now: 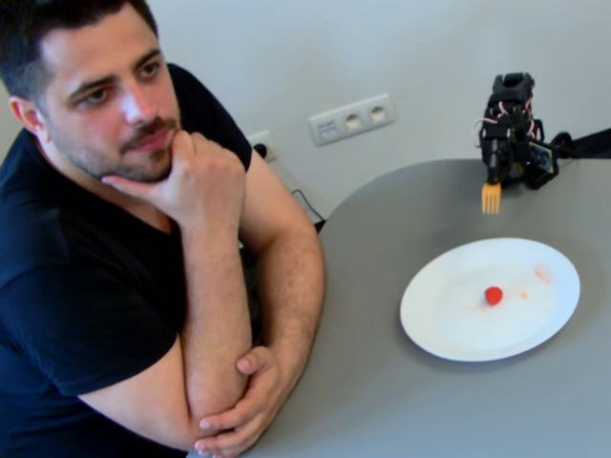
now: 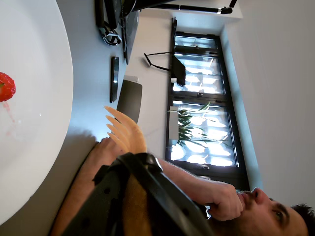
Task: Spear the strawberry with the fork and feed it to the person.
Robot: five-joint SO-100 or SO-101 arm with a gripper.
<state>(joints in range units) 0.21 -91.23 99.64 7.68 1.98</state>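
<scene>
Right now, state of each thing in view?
strawberry: whole, lying on the plate, not speared.
fork: held by the gripper, tines down, above the table, off the plate.
gripper: shut on fork.
plate: flat on table, faint orange smears.
person: seated, chin on fist, mouth closed.

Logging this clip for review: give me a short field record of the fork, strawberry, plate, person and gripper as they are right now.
fork: held by the gripper, tines down, above the table behind the plate
strawberry: on the white plate, near its centre, not speared
person: seated at the table's left in the fixed view, chin on fist
task progress: not yet begun
</scene>
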